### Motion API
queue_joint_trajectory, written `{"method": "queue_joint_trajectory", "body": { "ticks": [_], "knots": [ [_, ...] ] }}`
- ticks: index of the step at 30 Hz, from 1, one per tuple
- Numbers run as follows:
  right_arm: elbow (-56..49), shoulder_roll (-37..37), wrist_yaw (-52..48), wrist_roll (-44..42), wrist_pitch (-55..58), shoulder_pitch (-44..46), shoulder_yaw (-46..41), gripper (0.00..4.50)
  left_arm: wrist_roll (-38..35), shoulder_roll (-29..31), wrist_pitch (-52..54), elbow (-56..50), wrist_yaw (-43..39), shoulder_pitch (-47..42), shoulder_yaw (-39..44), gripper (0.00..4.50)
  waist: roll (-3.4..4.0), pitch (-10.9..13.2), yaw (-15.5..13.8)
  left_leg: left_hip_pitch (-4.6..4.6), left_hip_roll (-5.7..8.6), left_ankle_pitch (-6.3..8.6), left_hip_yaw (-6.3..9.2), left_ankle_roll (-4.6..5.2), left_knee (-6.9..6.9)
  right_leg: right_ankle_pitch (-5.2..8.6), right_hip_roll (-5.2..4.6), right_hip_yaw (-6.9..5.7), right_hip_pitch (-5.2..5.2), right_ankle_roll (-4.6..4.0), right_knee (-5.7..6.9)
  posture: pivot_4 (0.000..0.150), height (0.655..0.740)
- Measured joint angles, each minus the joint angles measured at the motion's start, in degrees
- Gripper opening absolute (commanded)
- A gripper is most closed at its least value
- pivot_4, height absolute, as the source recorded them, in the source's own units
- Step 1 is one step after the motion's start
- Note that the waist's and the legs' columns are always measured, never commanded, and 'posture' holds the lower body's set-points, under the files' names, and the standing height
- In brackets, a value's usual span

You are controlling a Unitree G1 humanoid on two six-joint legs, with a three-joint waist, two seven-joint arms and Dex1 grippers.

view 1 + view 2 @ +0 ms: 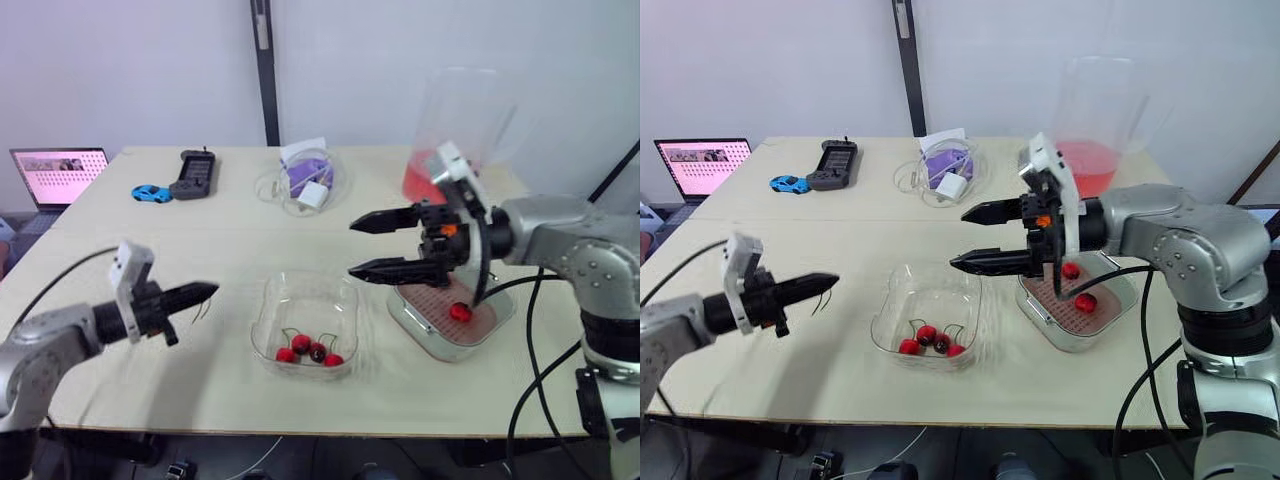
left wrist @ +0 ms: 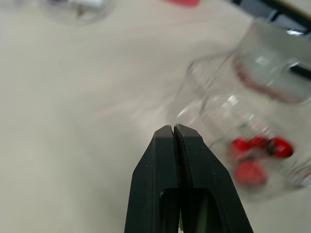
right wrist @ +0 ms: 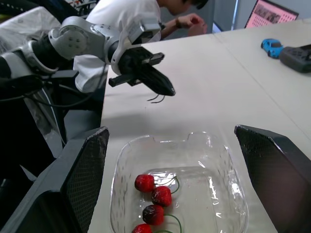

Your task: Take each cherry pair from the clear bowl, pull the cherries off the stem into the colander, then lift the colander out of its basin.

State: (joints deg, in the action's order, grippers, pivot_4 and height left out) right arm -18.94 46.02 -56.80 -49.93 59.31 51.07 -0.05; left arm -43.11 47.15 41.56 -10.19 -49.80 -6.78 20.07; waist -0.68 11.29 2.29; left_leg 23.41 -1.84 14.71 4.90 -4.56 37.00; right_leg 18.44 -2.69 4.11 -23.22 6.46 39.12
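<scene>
Bench (image 1: 200, 230): smooth, matt, pale wood-look top. Clear bowl (image 1: 305, 300): transparent glossy plastic with glints. Cherries (image 1: 301, 344): glossy red skin. Colander (image 1: 432, 300), at 3 o'clock from the bowl: perforated reddish plastic, seated in a clear glossy basin (image 1: 405, 318). Right pincer (image 1: 351, 249) fingers (image 3: 82, 174): black, finely textured. Left pincer (image 2: 173, 128): smooth black plastic.

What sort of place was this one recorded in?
Probably a lab or office room, not a kitchen: a plain table against a bare wall, with a toy car and a controller on it, a laptop beyond its left edge, and a person seated nearby.
</scene>
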Motion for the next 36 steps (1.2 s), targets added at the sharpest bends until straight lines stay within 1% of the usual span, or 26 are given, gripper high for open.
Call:
{"method": "queue_joint_trajectory", "body": {
  "ticks": [10, 13, 14, 15, 16, 17, 20, 21, 26, 30, 33, 36],
  "knots": [
    [-0.76, -0.06, 1.17, 1.9, -1.8, -0.4, 1.56, 4.4, 6.57, -0.49, -4.72, 8.14, -0.27, 3.17, -0.33, 0.0, -0.01, 0.0, 0.18, -0.01, -0.01, 0.0, -0.01, 0.0, -0.03, 0.0, 0.01, 0.0, -0.02, 0.0, 0.0, 0.15, 0.7332],
    [-1.72, -0.06, 1.15, 0.85, -1.02, -0.41, 1.54, 4.5, 7.4, -0.52, -4.85, 9.97, -0.82, 3.13, -0.5, 0.93, -0.01, 0.0, 0.18, -0.01, -0.01, 0.0, -0.01, 0.0, -0.03, 0.0, 0.0, 0.0, -0.01, 0.0, 0.0, 0.15, 0.7332],
    [-2.15, -0.06, 1.09, 0.28, -0.65, -0.44, 1.55, 4.5, 7.66, -0.52, -4.89, 10.6, -0.98, 3.12, -0.65, 1.33, -0.01, 0.0, 0.18, -0.01, -0.01, 0.0, -0.01, 0.0, -0.03, 0.0, 0.0, 0.0, -0.01, 0.0, 0.0, 0.15, 0.7332],
    [-2.72, -0.06, 0.97, -0.37, -0.28, -0.45, 1.56, 4.5, 7.98, -0.52, -4.9, 11.44, -1.11, 3.11, -0.98, 1.88, -0.01, 0.0, 0.18, -0.01, -0.01, 0.0, -0.01, 0.0, -0.03, 0.0, 0.01, 0.0, -0.02, 0.0, 0.0, 0.15, 0.7332],
    [-3.23, -0.06, 0.93, -0.71, -0.02, -0.45, 1.57, 4.5, 8.32, -0.53, -4.91, 12.13, -1.2, 3.11, -1.16, 2.2, -0.01, 0.0, 0.18, -0.01, -0.01, 0.0, -0.01, 0.0, -0.03, 0.0, 0.01, 0.0, -0.01, 0.0, 0.0, 0.15, 0.7332],
    [-3.59, -0.06, 0.89, -1.06, 0.15, -0.45, 1.57, 4.5, 8.74, -0.53, -4.91, 12.72, -1.23, 3.11, -1.19, 2.77, -0.01, -0.01, 0.18, -0.01, -0.01, 0.0, 0.0, 0.0, -0.03, 0.0, 0.01, 0.0, -0.02, 0.0, 0.0, 0.15, 0.7332],
    [-3.89, -0.06, 1.07, -1.62, 0.47, -0.44, 1.57, 4.5, 8.83, -0.61, -4.95, 13.96, -1.3, 2.56, -1.1, 4.24, -0.01, -0.01, 0.13, -0.01, -0.01, 0.0, 0.0, 0.0, -0.02, 0.0, 0.0, -0.01, -0.01, 0.0, 0.0, 0.15, 0.7332],
    [-3.94, -0.06, 1.13, -1.63, 0.47, -0.44, 1.57, 4.5, 8.83, -0.63, -5.22, 14.18, -1.33, 2.34, -0.98, 4.45, -0.01, -0.01, 0.11, -0.01, -0.01, 0.0, 0.0, 0.0, -0.02, 0.0, 0.0, -0.01, -0.01, 0.0, 0.0, 0.15, 0.7332],
    [-3.95, 0.0, 1.36, -1.66, 0.51, -0.48, 1.58, 4.5, 8.71, -1.09, -8.24, 17.36, -0.3, -1.33, 3.45, 4.45, -0.02, -0.01, 0.15, 0.0, -0.01, 0.0, 0.0, 0.0, -0.02, 0.0, -0.01, -0.01, -0.01, 0.0, 0.0, 0.15, 0.7332],
    [-3.96, 0.08, 1.53, -2.13, 0.9, -0.5, 1.53, 4.5, 8.54, -1.07, -9.38, 17.92, -1.22, -2.81, 4.45, 4.45, -0.02, -0.01, 0.17, -0.01, -0.01, 0.0, 0.0, 0.0, -0.02, 0.0, 0.0, -0.02, -0.01, 0.0, 0.0, 0.15, 0.7332],
    [-4.03, 0.31, 2.32, -2.61, 2.23, -0.94, 1.42, 4.5, 9.16, -0.95, -15.55, 17.28, -4.39, -6.33, 4.31, 4.45, -0.07, -0.02, -0.12, 0.01, -0.01, -0.01, 0.03, -0.01, 0.01, 0.0, -0.01, -0.06, 0.0, 0.0, 0.01, 0.15, 0.7332],
    [-4.49, 1.02, 3.12, -3.27, 4.03, -1.2, 1.4, 4.5, 8.54, 1.95, -18.44, 12.25, -10.25, -8.74, 3.16, 4.45, -0.08, -0.01, 0.02, 0.03, 0.01, -0.01, -0.03, -0.02, -0.02, 0.0, -0.04, -0.02, 0.0, 0.0, -0.04, 0.15, 0.7332]
  ]
}}
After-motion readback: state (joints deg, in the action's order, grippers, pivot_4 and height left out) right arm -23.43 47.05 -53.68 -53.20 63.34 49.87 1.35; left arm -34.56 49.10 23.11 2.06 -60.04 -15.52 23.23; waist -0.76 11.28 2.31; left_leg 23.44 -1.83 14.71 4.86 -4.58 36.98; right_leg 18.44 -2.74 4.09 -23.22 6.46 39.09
